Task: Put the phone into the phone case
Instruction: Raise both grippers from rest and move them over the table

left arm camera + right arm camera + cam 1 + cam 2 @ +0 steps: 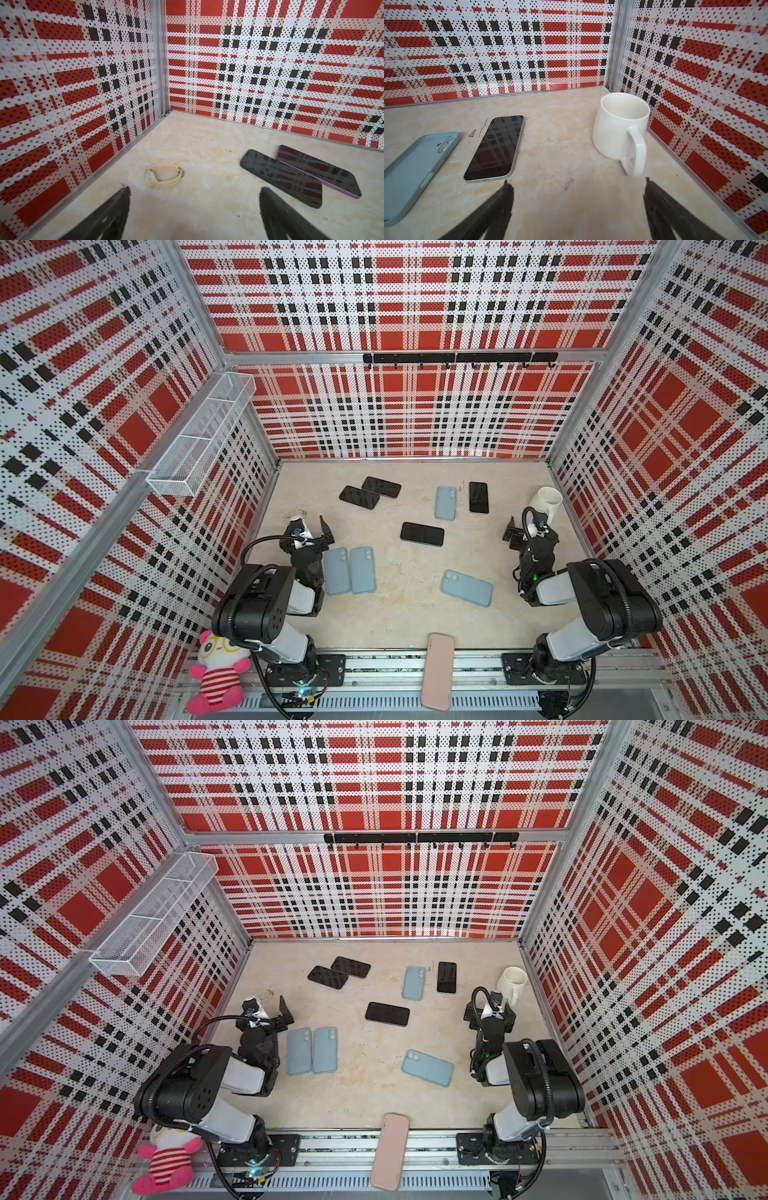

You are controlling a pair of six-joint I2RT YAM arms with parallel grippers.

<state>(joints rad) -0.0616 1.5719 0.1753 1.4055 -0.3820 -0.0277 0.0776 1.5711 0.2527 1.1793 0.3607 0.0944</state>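
Observation:
Several black phones lie face up on the beige table: two overlapping at the back left point(370, 492) point(291, 176), one at the back right point(478, 497) point(495, 148), one in the middle point(422, 534). Several light blue phone cases lie flat: one point(446, 503) point(413, 170) beside the back right phone, a pair point(349, 571) by the left arm, one point(467, 588) at the front right. My left gripper point(309, 526) point(194, 189) hangs open and empty near the left wall. My right gripper point(525, 531) point(577, 181) is open and empty too, just short of the back right phone.
A white mug point(547, 499) point(620, 124) stands by the right wall, just ahead of my right gripper. A cream wristwatch point(164, 175) lies ahead of my left gripper. A pink case point(437, 672) rests across the front rail. A plush toy point(216, 672) sits at the front left.

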